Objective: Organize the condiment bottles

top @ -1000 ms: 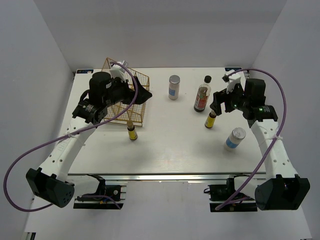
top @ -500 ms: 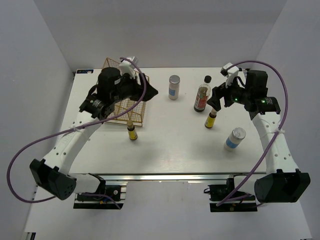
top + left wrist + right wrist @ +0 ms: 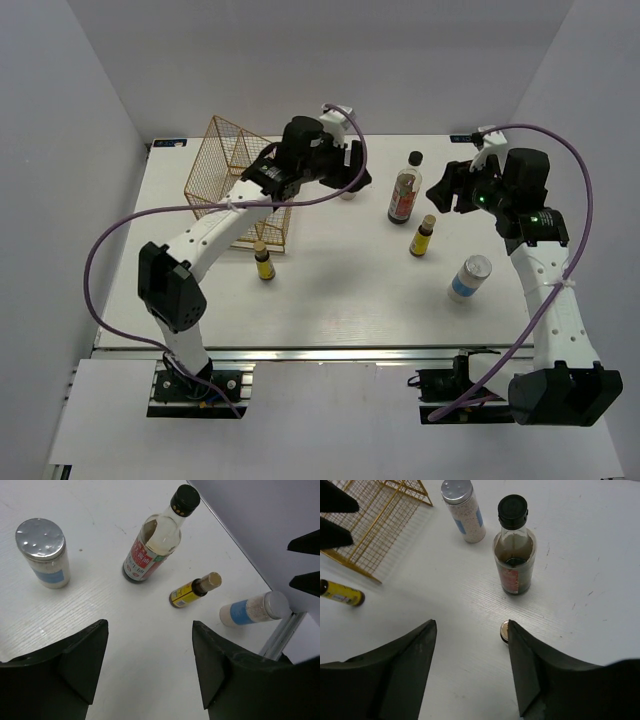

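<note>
My left gripper [image 3: 357, 183] is open and empty above the table's back middle, and it covers one white jar in the top view. The left wrist view [image 3: 149, 626] shows that silver-lidded jar [image 3: 42, 552], the tall dark-filled red-labelled bottle [image 3: 155, 540], a tiny yellow bottle [image 3: 192, 591] and the second jar [image 3: 252, 609]. My right gripper [image 3: 440, 192] is open and empty [image 3: 471, 625], just right of the tall bottle [image 3: 404, 195] and above the tiny yellow bottle [image 3: 423, 237]. That bottle's cap [image 3: 504, 631] peeks out beside my right finger. Another yellow bottle [image 3: 264, 262] stands by the rack.
The gold wire rack [image 3: 232, 170] stands at the back left, and it also shows in the right wrist view [image 3: 375, 520]. The second white jar [image 3: 470, 278] stands near the front right. The left arm stretches across the table in front of the rack.
My left arm has swung right, from over the rack to over the back-middle jar. My right gripper has drawn up and back, away from the tiny yellow bottle. No bottle has moved.
</note>
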`<state>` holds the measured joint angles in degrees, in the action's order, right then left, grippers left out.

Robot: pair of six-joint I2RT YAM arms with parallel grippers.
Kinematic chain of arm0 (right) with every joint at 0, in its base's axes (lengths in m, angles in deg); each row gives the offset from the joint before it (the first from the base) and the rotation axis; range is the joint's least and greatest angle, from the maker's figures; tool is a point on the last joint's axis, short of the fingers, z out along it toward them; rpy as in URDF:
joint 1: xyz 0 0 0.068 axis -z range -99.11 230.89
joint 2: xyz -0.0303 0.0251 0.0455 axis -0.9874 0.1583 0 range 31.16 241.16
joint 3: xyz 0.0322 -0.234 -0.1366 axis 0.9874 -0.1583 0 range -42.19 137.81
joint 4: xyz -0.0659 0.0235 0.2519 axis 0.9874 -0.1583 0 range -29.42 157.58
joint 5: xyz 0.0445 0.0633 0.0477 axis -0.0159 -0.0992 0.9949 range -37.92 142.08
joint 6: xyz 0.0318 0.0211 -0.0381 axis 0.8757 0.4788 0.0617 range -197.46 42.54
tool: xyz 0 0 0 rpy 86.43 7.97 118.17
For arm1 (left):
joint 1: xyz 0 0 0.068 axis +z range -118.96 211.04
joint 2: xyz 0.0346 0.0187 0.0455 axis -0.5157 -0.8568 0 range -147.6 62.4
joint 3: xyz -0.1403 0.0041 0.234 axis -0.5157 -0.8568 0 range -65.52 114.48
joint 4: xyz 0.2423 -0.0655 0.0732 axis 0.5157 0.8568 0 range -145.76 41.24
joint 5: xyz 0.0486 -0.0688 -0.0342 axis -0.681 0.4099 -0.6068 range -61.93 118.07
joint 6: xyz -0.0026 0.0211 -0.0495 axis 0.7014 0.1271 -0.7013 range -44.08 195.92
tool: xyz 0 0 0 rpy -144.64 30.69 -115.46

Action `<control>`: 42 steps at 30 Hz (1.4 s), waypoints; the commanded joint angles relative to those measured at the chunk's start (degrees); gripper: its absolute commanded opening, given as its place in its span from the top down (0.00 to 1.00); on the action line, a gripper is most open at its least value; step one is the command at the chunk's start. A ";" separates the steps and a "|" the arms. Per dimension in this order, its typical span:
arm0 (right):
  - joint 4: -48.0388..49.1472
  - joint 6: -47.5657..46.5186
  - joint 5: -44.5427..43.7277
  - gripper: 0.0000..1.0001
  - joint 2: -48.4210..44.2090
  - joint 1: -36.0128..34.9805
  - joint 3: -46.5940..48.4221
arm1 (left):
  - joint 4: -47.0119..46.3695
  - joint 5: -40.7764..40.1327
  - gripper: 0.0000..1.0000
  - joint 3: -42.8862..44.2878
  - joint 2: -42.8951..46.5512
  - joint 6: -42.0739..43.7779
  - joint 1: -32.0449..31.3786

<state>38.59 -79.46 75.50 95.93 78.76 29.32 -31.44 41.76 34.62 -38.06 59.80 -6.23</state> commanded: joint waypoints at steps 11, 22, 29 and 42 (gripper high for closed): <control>7.02 6.92 1.10 0.30 -1.49 3.08 -5.93 | -16.21 -2.97 0.12 2.26 -9.31 8.21 -5.61; 9.48 7.89 3.47 0.31 -1.76 7.49 -7.43 | -26.95 -0.78 0.12 5.77 -17.39 9.70 -6.05; 11.85 8.42 3.65 0.31 -2.37 8.02 -8.84 | -33.89 -1.38 0.12 7.44 -22.31 11.02 -7.02; 13.79 8.24 3.65 0.31 -2.81 8.11 -11.04 | -39.34 -4.37 0.12 16.32 -30.31 10.59 -7.72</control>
<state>49.72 -71.59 78.21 94.34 86.52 19.02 -67.55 38.68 47.91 -69.27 70.73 -13.71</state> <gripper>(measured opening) 0.690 0.880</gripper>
